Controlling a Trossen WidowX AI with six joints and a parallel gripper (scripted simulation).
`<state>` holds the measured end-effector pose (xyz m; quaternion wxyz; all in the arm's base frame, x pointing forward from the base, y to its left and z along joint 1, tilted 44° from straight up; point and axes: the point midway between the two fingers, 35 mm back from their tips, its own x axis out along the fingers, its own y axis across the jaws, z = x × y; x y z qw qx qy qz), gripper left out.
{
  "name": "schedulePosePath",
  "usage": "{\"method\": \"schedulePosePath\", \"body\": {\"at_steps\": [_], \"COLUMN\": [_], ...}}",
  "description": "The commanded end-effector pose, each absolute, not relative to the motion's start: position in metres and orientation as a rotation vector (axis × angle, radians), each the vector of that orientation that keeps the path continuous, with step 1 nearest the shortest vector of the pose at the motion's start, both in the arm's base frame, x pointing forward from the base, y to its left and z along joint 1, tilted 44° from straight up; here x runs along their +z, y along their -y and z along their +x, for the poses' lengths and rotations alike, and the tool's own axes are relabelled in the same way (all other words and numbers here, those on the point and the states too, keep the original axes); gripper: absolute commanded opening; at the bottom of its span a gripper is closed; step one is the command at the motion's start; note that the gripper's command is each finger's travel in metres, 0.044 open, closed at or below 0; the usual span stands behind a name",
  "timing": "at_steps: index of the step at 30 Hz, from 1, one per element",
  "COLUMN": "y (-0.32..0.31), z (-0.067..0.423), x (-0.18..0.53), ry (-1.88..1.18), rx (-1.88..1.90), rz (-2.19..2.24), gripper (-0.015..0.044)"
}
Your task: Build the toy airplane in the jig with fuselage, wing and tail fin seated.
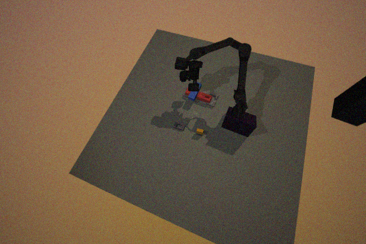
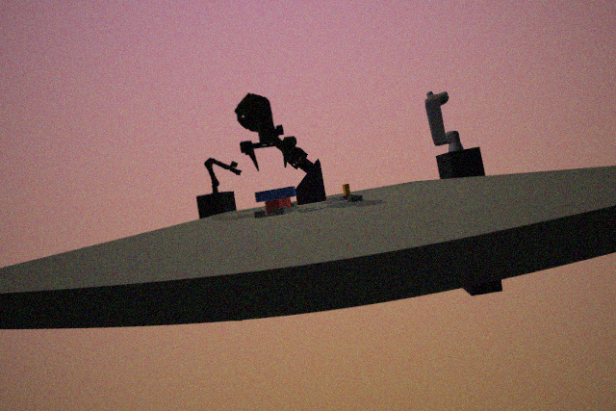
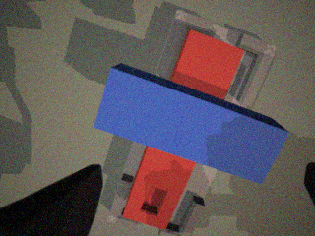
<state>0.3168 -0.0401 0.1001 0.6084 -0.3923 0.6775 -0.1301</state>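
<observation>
The red fuselage [image 1: 203, 97] [image 2: 277, 205] [image 3: 209, 61] lies in the grey cradle [image 1: 213, 104] [image 3: 264, 74] and looks flat. The blue wing [image 1: 192, 96] [image 2: 274, 193] [image 3: 187, 123] lies level across its top, touching it; the wing's tab and socket are hidden. The tail socket [image 3: 157, 197] is an empty dark recess. The orange tail fin [image 1: 199, 131] [image 2: 346, 190] stands on the table, away from the cradle. My gripper [image 1: 194, 87] [image 2: 271, 167] [image 3: 204, 174] is open and empty above the wing, its fingers wide apart and clear of it.
A small flat grey holder [image 1: 179, 126] [image 2: 355, 197] lies near the fin, apart from it. My arm's dark base [image 1: 238, 122] stands to the right of the cradle in the top view. The exterior view also shows a small black arm [image 2: 215, 178] and a grey arm [image 2: 435, 122] on blocks.
</observation>
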Motion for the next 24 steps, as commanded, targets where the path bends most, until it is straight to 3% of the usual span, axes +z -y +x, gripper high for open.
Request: {"method": "schedulePosePath", "body": {"at_steps": [1, 10, 14, 24], "y": [0.041, 0.039, -0.008, -0.114], "z": [0.318, 0.318, 0.309, 0.218], "x": [0.100, 0.098, 0.061, -0.041], "ry": [-1.506, -1.506, -1.504, -1.522], "rx": [-0.447, -0.445, -0.406, -0.393], "rz": [-0.749, -0.748, -0.729, -0.721], "gripper": [0.0440, 0.0440, 0.0440, 0.0440]}}
